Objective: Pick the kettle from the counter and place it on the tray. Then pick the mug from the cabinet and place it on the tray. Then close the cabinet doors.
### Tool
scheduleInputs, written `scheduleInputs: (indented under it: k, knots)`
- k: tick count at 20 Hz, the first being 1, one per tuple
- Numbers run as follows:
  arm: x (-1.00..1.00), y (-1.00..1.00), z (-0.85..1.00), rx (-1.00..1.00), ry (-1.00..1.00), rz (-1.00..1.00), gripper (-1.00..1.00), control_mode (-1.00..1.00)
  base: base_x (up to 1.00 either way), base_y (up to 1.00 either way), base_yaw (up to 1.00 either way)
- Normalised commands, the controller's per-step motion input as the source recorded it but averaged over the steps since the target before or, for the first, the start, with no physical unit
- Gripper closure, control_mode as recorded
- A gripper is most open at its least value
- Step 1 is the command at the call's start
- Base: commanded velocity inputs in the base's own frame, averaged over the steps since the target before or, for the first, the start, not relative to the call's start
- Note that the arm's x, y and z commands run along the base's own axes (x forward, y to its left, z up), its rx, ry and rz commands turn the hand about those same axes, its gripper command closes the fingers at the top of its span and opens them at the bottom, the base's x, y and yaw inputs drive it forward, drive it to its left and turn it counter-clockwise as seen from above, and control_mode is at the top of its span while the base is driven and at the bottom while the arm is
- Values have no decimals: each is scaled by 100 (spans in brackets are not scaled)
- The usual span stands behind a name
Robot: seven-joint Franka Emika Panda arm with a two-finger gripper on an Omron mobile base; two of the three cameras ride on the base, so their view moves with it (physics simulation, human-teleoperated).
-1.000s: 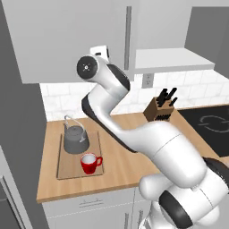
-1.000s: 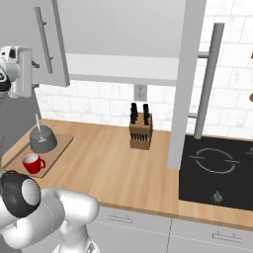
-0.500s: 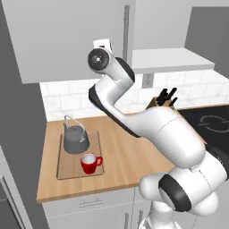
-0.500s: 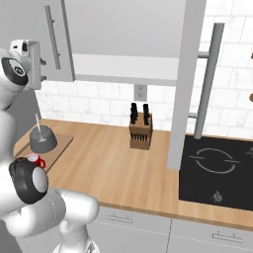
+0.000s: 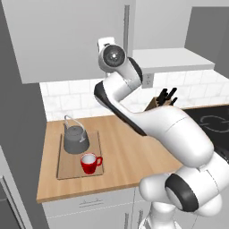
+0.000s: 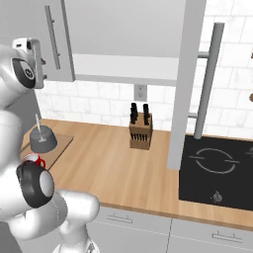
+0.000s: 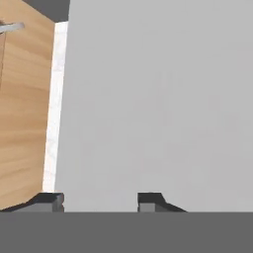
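Observation:
The dark grey kettle (image 5: 75,139) and the red mug (image 5: 91,163) both stand on the wooden tray (image 5: 67,167) at the left end of the counter (image 5: 120,152). My arm is raised to the upper cabinet. The hand (image 6: 30,55) sits against the left cabinet door (image 6: 22,20), left of its bar handle (image 6: 52,37). In the hand view the flat grey door panel (image 7: 158,99) lies right ahead, and the gripper (image 7: 100,200) is open with nothing between its fingertips. The right cabinet door (image 6: 187,84) stands swung out, edge-on, with its handle (image 6: 207,84) facing right.
A knife block (image 6: 140,129) stands by the tiled back wall under the cabinet's pale bottom (image 6: 123,66). A black cooktop (image 6: 217,170) lies at the counter's right end. Lower drawers (image 5: 89,203) run below the counter edge.
The hand has moved right and a little up along the left door. The jaws have narrowed. Kettle, mug and tray have not moved.

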Motion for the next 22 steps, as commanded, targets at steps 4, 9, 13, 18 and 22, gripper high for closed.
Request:
scheduleInputs:
  k: [4, 9, 13, 18, 22]
  knots:
    - [-19, -5, 13, 0, 0, 4, -100, -100, 0, 0, 0]
    - [-54, -4, 19, 0, 3, 0, -100, -100, 0, 0, 0]
    - [-58, -3, 19, 0, 4, 0, -100, -100, 0, 0, 0]
    - [-72, -11, 23, 6, 2, 0, -100, -100, 0, 0, 0]
    - [-62, -16, 25, 20, 4, -10, -100, -100, 0, 0, 0]
